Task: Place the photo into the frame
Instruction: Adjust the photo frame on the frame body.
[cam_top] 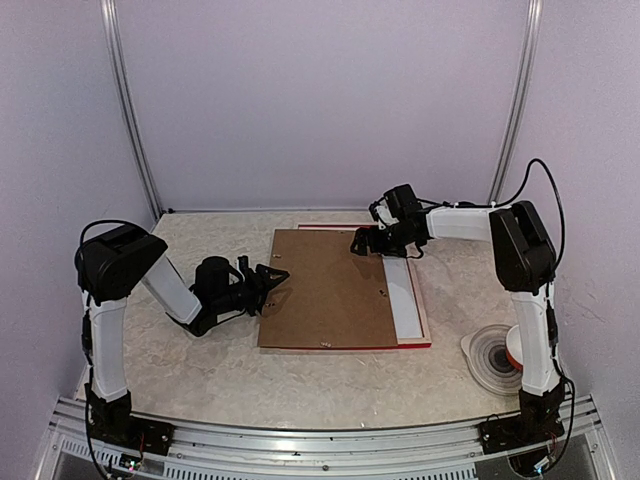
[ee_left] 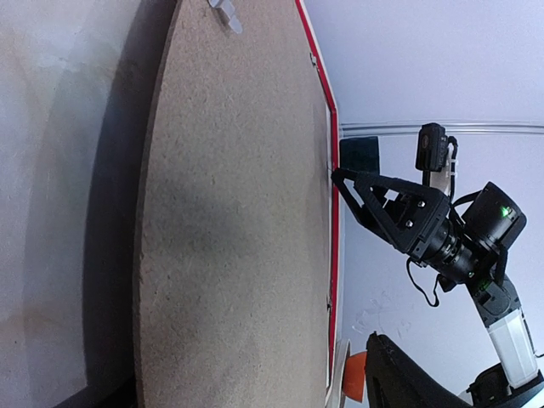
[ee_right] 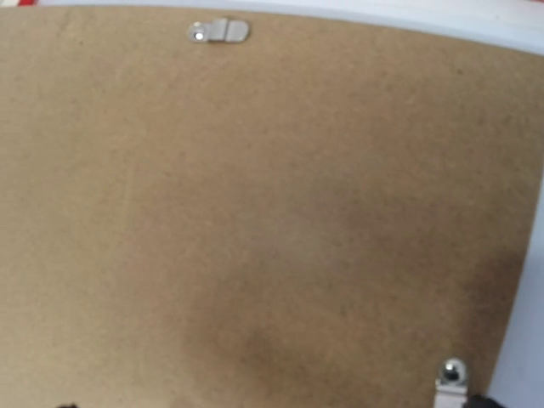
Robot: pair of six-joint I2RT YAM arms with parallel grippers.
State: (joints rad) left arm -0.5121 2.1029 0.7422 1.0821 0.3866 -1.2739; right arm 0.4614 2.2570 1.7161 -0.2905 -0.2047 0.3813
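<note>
The frame point(cam_top: 426, 318) lies flat on the table, only its red far, right and near edges showing. A plain brown backing board point(cam_top: 325, 288) covers most of it, shifted left, so a white strip point(cam_top: 403, 292) shows inside the frame's right side. The photo is hidden. My left gripper point(cam_top: 276, 282) stands open at the board's left edge; the left wrist view shows one finger point(ee_left: 425, 382) above the board point(ee_left: 229, 221). My right gripper point(cam_top: 365, 243) hovers open, empty, low over the board's far right corner. The board point(ee_right: 255, 212) fills the right wrist view.
A white dish point(cam_top: 480, 362) holding an orange-and-white roll point(cam_top: 513, 345) sits at the right, near my right arm's base. Small metal tabs point(ee_right: 219, 31) dot the board's rim. Booth walls and upright rails close in the far side and both flanks.
</note>
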